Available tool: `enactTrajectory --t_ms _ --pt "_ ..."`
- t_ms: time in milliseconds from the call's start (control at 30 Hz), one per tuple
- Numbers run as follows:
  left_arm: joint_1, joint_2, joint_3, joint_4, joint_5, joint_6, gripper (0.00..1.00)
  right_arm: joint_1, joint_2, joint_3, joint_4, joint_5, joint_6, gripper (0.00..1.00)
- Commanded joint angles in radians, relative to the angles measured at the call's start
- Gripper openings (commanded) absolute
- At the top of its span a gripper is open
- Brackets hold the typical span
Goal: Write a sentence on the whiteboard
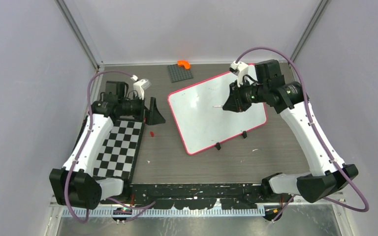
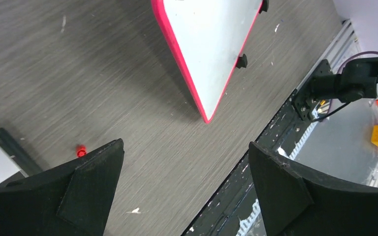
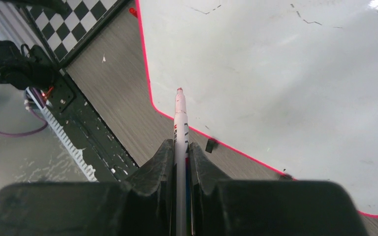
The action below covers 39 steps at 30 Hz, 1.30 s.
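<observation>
Clamping a marker (image 3: 180, 118) with illegible print, the right gripper (image 1: 225, 105) hangs over the whiteboard (image 1: 197, 120) mid-frame. The left gripper (image 1: 154, 116) gapes near its pink rim (image 1: 177, 123).

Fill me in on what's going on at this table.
The right tool is shut on a marker, its tip over the whiteboard; whether it touches is unclear. No red words show on the board yet, only faint marks. The left tool hangs open over the table beside the checkerboard mat, holding nothing. A small red cap lies on the table near that mat.
</observation>
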Motion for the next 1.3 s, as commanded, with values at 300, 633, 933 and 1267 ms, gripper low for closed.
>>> enactTrajectory --t_ms 300,633,933,1267 --pt "-0.003 0.119 -0.055 0.413 0.164 -0.208 0.83 -0.006 -0.052 -0.037 0.190 -0.136 0.024 0.00" --pt "-0.051 0.352 0.027 0.756 0.300 -0.414 0.66 -0.007 -0.115 -0.101 0.168 -0.092 -0.014 0.00" --pt "-0.085 0.458 0.080 0.837 0.375 -0.498 0.15 -0.007 -0.099 -0.048 0.098 -0.082 -0.035 0.00" --pt "-0.164 0.476 0.082 0.699 0.462 -0.414 0.00 -0.007 -0.166 -0.088 0.032 -0.080 -0.077 0.00"
